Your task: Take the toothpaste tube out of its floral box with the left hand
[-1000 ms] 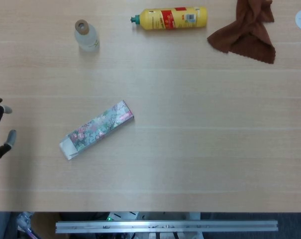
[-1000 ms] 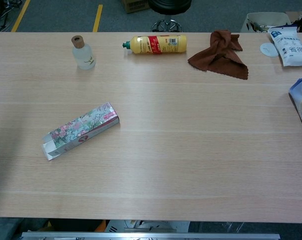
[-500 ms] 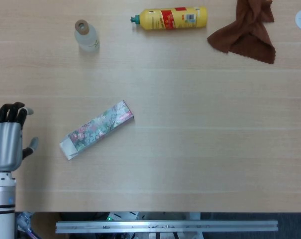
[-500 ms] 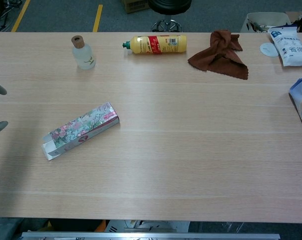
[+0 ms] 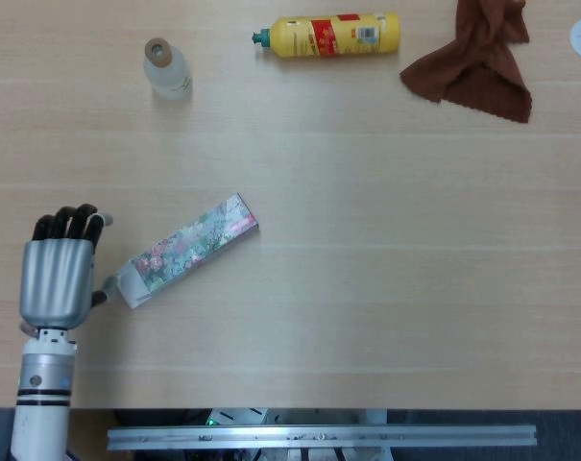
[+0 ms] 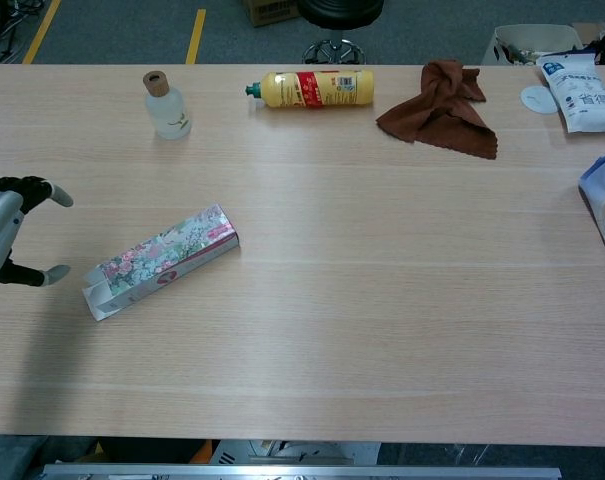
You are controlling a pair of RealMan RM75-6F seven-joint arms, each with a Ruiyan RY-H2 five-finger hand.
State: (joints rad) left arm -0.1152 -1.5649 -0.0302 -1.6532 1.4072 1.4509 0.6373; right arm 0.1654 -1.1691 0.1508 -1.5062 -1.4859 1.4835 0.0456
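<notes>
path: left hand (image 5: pixel 58 277) to floral box (image 5: pixel 186 251) open end unobstructed; obstacles: small bottle (image 5: pixel 165 68), far | table (image 5: pixel 386 288) bare

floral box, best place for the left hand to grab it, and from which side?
Probably the near-left end of the floral box, where the flap stands open. The box lies flat and diagonal, and that end points at the left hand, which sits just beside it, holding nothing. Come in from the left across the narrow width; the tube isn't visible from here.

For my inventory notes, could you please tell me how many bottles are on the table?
2. A small clear bottle with a cork-coloured cap stands at the far left. A yellow bottle lies on its side at the far middle, left of the brown cloth. No others show.
</notes>
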